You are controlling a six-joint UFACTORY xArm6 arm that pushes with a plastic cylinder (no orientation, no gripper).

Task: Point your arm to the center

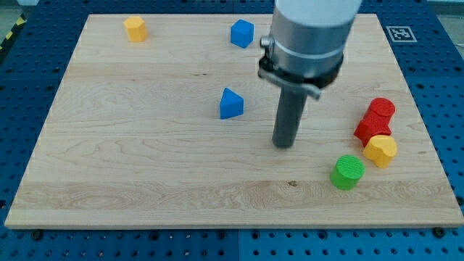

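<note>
To do this step well, my tip (283, 144) should slide toward the view's left and slightly upward, stopping on bare wood at the middle of the pale wooden board (145, 159) without nudging anything. There is no gripper here to open or close, only the dark rod touching the table. The board's centre lies just to the view's left of my tip, close below the blue wedge-shaped plastic block (231, 104), which is the one obstacle near the path. The blue cube (242, 33) and yellow hexagonal block (135, 29) sit well apart at the frame's top; the red blocks (375, 120), yellow block (380, 150) and green cylinder (348, 172) cluster at the right.
</note>
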